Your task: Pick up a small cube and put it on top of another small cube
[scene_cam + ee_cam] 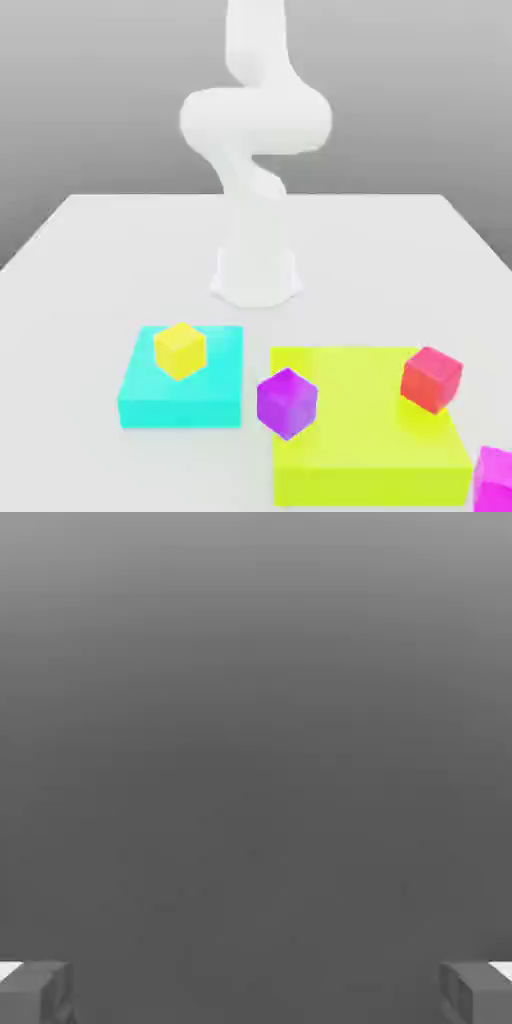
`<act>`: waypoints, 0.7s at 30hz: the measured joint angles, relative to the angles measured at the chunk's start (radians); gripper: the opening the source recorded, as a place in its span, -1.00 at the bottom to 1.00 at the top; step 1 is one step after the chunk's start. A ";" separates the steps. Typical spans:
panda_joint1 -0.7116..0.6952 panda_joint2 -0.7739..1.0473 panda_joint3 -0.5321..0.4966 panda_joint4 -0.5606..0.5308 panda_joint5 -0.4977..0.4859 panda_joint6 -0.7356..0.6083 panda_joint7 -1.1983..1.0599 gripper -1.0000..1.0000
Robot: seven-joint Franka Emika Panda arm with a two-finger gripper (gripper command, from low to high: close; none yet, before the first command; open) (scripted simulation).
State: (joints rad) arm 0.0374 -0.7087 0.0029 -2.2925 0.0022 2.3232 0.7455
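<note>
Lime-yellow flat block serves as landmark on the white desk. Red cube sits on its far corner toward the exterior view's right; magenta-pink cube lies just off its near right corner. Violet-purple cube overlaps its left edge. Gripper spread wide, nothing between its fingertips.

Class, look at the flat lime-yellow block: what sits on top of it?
The small red cube sits on the lime-yellow block, near its far corner. The block's surface under the cube is covered.
</note>
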 joint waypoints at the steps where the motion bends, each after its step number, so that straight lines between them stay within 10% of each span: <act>1: 0.016 0.039 0.001 0.003 0.001 0.009 -0.024 0.00; 21: 0.264 0.768 0.097 0.065 -0.015 0.190 -0.435 0.00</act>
State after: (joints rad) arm 0.3011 0.0592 0.1002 -2.2272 -0.0132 2.5127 0.3105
